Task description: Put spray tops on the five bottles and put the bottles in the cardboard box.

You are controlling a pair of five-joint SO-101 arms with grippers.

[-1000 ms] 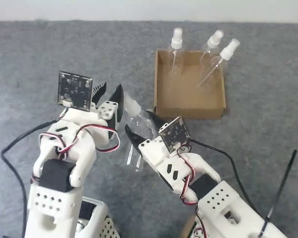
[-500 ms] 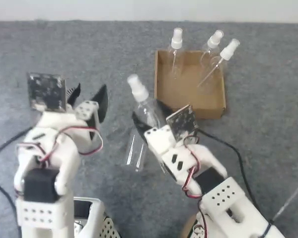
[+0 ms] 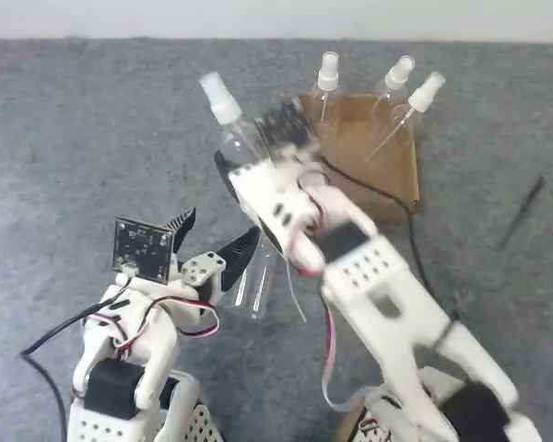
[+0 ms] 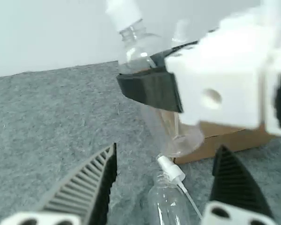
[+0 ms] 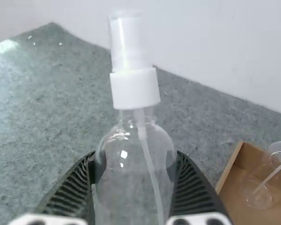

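My right gripper (image 3: 242, 168) is shut on a clear bottle (image 3: 237, 136) with a white spray top (image 3: 219, 97), held upright above the table just left of the cardboard box (image 3: 401, 184). In the right wrist view the bottle (image 5: 133, 154) stands between the fingers (image 5: 72, 197). Three capped bottles (image 3: 327, 87) lean in the box. Another clear bottle (image 3: 253, 287) lies on the carpet; its spray top (image 4: 171, 170) is off. My left gripper (image 3: 217, 230) stands open above that lying bottle, holding nothing. From the left wrist, the right gripper (image 4: 152, 89) shows gripping the raised bottle (image 4: 136, 44).
The left arm's white perforated base (image 3: 192, 416) sits at the near edge. A thin black cable (image 3: 521, 212) lies on the carpet at the right. Grey carpet (image 3: 83, 138) lies open to the left and beyond the box.
The right arm has lifted the capped bottle and carried it away from the near edge toward the box. The left arm has drawn back toward the near edge, fingers open.
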